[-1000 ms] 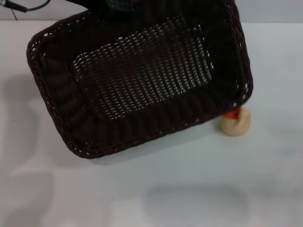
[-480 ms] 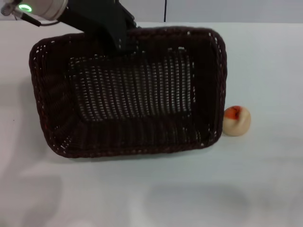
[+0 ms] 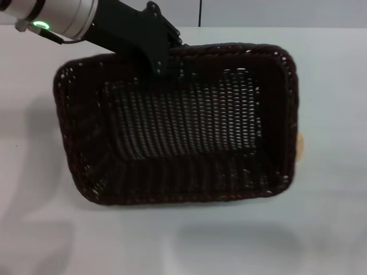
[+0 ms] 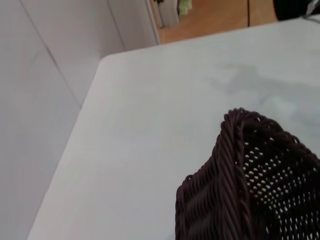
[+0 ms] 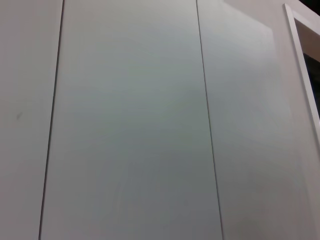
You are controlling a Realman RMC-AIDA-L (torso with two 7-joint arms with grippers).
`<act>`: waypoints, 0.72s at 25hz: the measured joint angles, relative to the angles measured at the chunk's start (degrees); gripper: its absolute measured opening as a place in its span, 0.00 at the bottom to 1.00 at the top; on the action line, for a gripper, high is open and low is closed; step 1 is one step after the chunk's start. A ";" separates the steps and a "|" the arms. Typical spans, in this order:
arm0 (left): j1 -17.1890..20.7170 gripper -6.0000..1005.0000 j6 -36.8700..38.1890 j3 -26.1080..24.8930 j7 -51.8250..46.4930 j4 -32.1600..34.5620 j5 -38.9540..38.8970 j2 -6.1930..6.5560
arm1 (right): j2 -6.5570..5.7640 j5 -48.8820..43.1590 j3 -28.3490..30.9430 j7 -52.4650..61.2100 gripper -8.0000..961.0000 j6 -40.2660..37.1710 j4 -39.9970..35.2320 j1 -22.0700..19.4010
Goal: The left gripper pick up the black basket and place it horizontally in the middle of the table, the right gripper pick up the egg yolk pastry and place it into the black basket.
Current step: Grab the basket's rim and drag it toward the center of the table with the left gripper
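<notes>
Surface (image 3: 344,229), white and wide, carries the black basket (image 3: 178,123), which over the last second has swung from a skewed tilt to lie nearly square and has slid rightward, so the horizontal placement looks almost finished. The left gripper (image 3: 166,66) has its jaws pinching the basket's far rim. That drift has cost something: the egg yolk pastry (image 3: 300,146), plainly visible a moment ago, now shows only as a pale sliver touching the basket's right wall. Open room remains in front and to the left; the right side is crowded. The right gripper is out of view, its camera facing a wall.
</notes>
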 joint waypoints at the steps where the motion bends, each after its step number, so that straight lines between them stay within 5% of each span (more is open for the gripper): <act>1: -0.15 0.20 -0.07 0.34 -0.34 0.28 -0.19 0.02 | -0.01 -0.07 -0.02 0.00 0.54 -0.18 0.02 -0.02; 18: 0.20 0.42 5.20 6.95 -0.71 1.94 0.18 0.00 | -0.15 -0.38 -0.95 -0.17 0.54 -1.36 0.13 0.01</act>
